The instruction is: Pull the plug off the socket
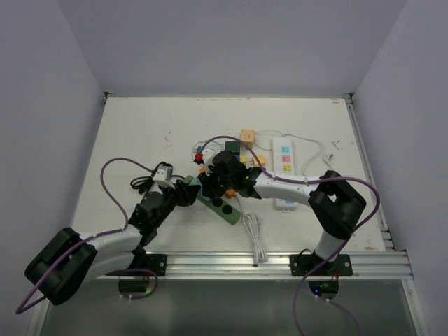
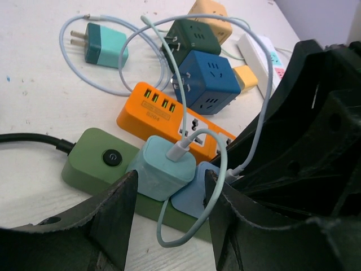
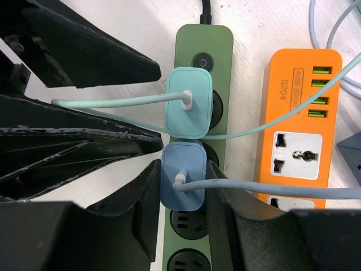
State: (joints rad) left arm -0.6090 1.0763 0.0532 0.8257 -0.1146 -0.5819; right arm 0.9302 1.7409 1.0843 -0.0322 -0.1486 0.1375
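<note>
– Since both chargers sit plugged into the green power strip (image 3: 204, 39), which step are you on?

– Grip made, pull not yet begun, as I judge it; my right gripper (image 3: 183, 186) is clamped on the blue plug (image 3: 181, 164), one finger on each flank; the plug is seated flat in its socket; the strip lies about the middle of the tabletop (image 1: 140, 133), a little toward the near edge.

– And the left?

– My left gripper (image 2: 170, 178) has its jaws apart, its fingers (image 2: 107, 220) standing either side of the mint plug (image 2: 163, 161), which sits next to the blue one on the same strip; whether they touch that plug or press on the strip, I cannot tell; I take it for a brace.

– What does the next move call for?

– A straight pull along the pins, away from the strip's face, without twisting; the strip must stay down, or it will likely rise with the plug; the blue plug's cable (image 3: 282, 191) crosses the orange strip (image 3: 299, 113) just beside, so it may drag.

– Your pose?

– My left arm (image 1: 150, 210) reaches low from the near-left corner toward the middle; my right arm (image 1: 280, 185) has its elbow raised by the right edge, the forearm running in to the middle, the wrist turned down over the strip.
</note>
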